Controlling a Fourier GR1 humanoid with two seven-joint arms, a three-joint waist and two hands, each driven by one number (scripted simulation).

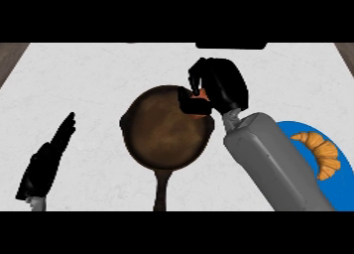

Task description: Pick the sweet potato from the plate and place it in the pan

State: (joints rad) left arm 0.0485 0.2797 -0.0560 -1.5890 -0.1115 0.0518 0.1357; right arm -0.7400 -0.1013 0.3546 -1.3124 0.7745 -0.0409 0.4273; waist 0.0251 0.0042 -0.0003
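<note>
Gripping the sweet potato (pixel 201 95), the right robot hand (pixel 222 84) has its fingers curled round it so only an orange sliver shows, held at the upper right rim of the pan (pixel 165 129). The left robot hand (pixel 47 158) rests at lower left, fingers straight and pressed together, holding nothing. The white marbled table (pixel 84 79) also carries a blue plate (pixel 348 178) at right with a croissant (pixel 322 151) on it; wood strips edge the table's far corners.

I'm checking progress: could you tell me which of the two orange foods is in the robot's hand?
The sweet potato, held in the right hand at the pan's rim; the croissant lies on the blue plate.
</note>
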